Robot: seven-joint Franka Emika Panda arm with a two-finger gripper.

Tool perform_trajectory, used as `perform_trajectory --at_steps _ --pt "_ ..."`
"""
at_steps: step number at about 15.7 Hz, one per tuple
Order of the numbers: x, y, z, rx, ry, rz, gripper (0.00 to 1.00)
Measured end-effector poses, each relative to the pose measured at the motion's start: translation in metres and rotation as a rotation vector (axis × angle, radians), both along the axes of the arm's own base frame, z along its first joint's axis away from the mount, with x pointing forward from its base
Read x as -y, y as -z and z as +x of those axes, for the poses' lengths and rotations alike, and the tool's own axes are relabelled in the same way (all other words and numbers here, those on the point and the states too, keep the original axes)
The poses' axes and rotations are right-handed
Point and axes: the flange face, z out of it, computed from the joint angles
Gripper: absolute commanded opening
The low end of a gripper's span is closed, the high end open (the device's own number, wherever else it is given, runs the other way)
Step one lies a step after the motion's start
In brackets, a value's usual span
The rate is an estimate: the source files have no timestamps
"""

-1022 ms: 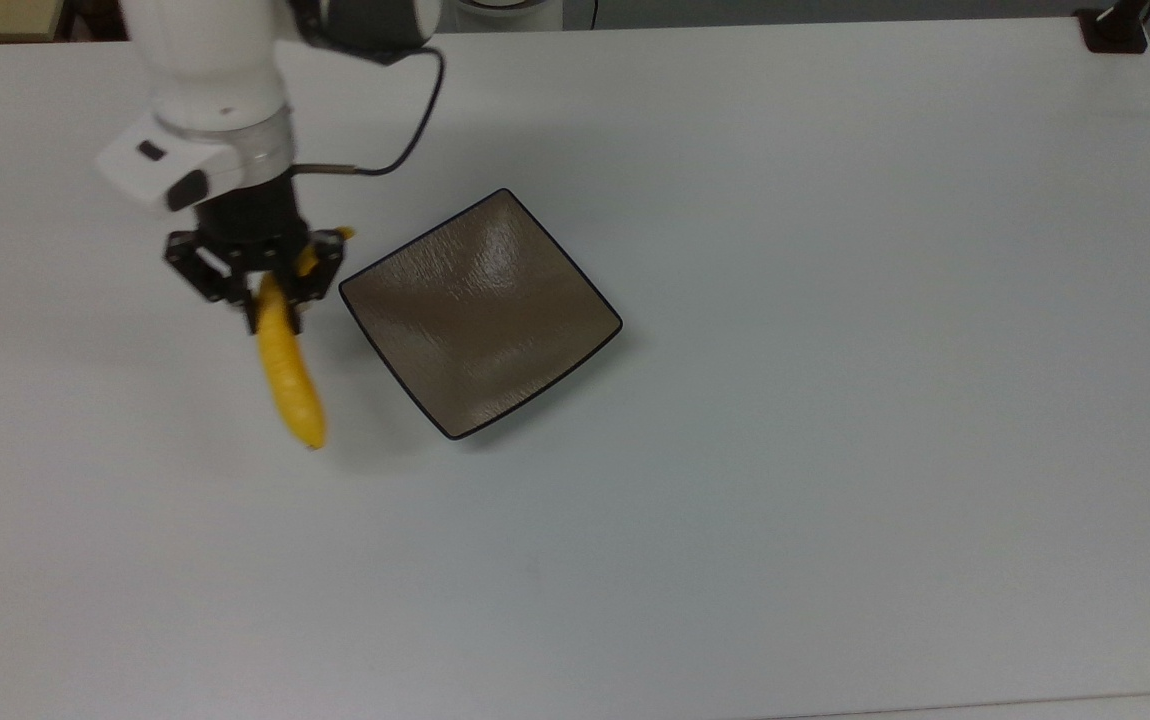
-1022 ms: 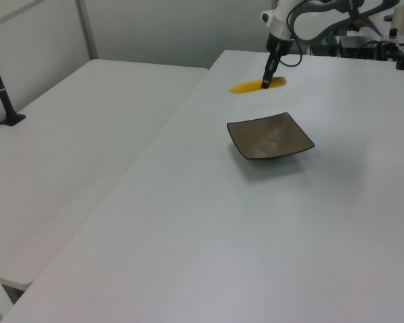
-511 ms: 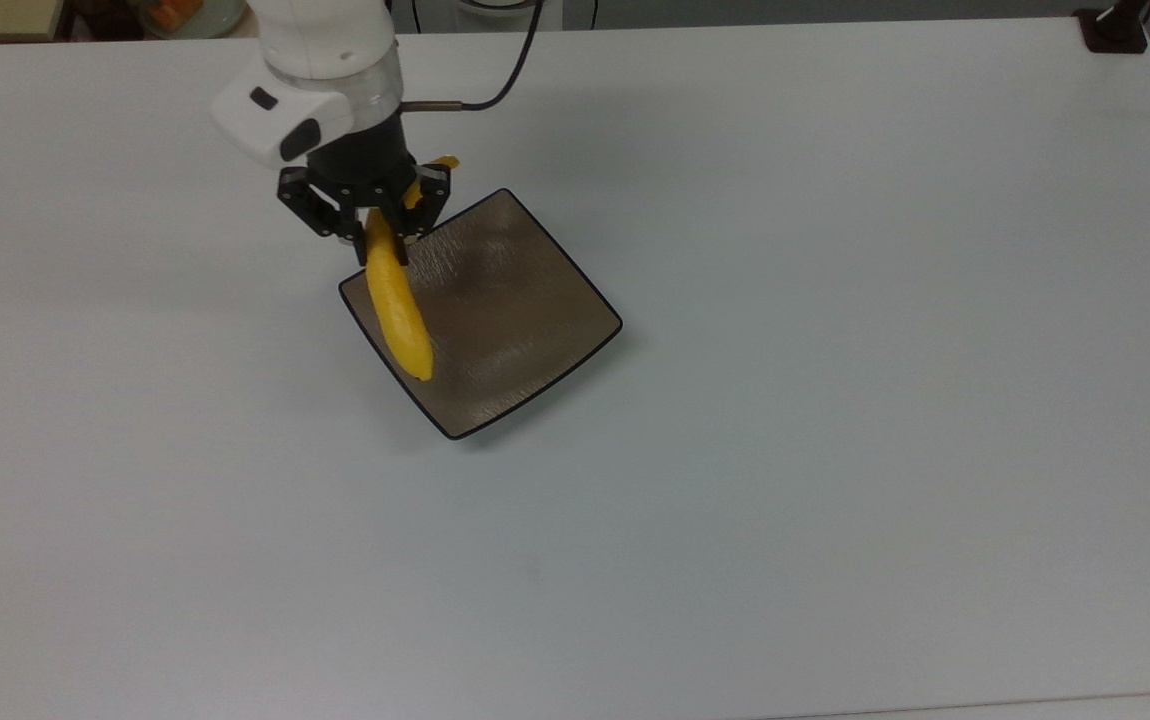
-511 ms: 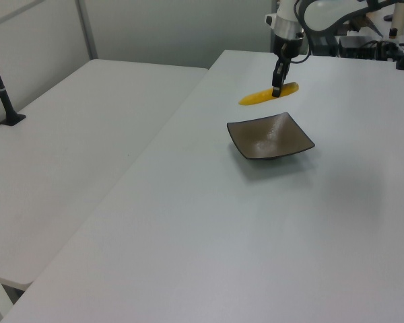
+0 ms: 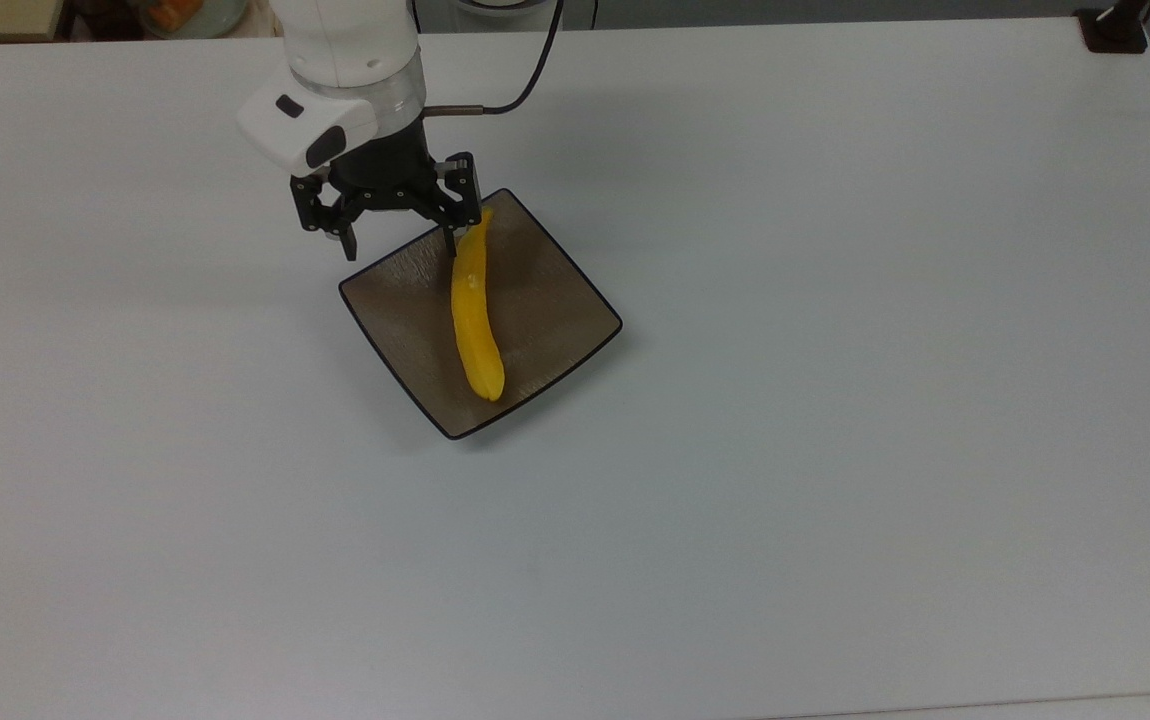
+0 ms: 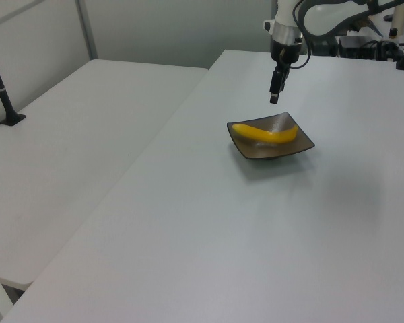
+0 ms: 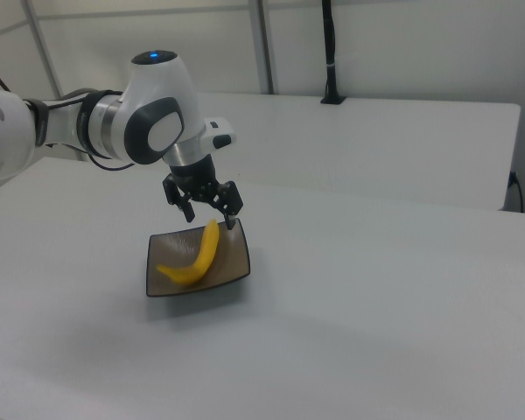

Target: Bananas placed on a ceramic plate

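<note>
Top view: banana (image 5: 472, 318) lies across ceramic plate (image 5: 555, 300), placement looks done; gripper (image 5: 400, 243) spread wide, empty, above plate's corner; only retreat left.

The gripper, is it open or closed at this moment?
Open. In the top view the gripper has its fingers spread wide with nothing between them, above the plate's far corner; the banana lies free on the plate.
</note>
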Motion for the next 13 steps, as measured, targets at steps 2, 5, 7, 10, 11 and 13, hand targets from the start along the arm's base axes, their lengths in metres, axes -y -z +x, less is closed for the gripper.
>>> perform_trajectory --at_steps 2,5,7,10,11,13 --pt "0.000 -0.001 0.000 0.002 0.003 0.000 1.00" --pt "0.000 -0.004 -0.005 -0.038 0.005 -0.001 1.00" --pt "-0.003 -0.010 -0.016 -0.118 -0.001 -0.007 1.00" --pt "-0.008 -0.032 -0.035 -0.215 -0.011 -0.032 1.00" --pt "-0.006 -0.040 -0.041 -0.233 -0.006 -0.046 1.00" --pt "0.002 -0.057 -0.052 -0.234 0.012 -0.057 1.00"
